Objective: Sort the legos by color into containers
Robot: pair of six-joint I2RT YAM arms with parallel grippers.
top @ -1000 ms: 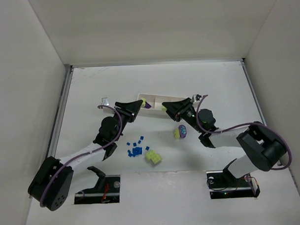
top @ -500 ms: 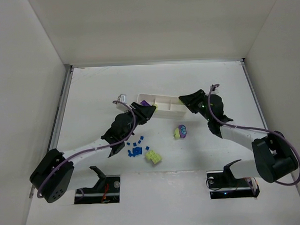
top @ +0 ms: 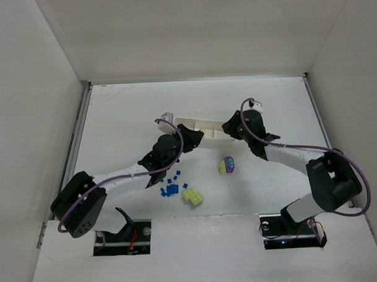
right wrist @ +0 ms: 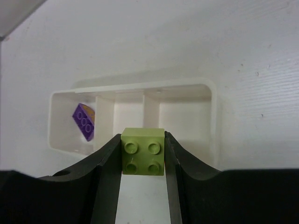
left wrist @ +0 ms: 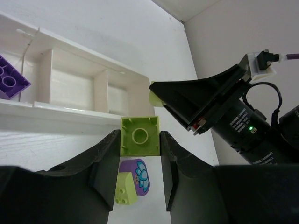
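Left gripper (left wrist: 139, 144) clamps a green brick (left wrist: 140, 135) just beside the tray (left wrist: 70, 112). Right gripper (right wrist: 143, 158) clamps a second green brick (right wrist: 143, 150) near the same tray (one purple brick (right wrist: 84, 121) lies in its end compartment). Blue bricks (top: 170, 188) lie loose on the table (top: 113, 119).

Both your arms stretch far and inward, nearly meeting. Your left gripper (top: 196, 136) and right gripper (top: 226, 125) each pinch a yellow-green brick (left wrist: 139, 136) between their fingers (left wrist: 108, 156).

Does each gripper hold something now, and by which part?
The left gripper pinches a yellow-green brick by two opposite side walls between its jaws; the right gripper pinches a second yellow-green brick likewise.
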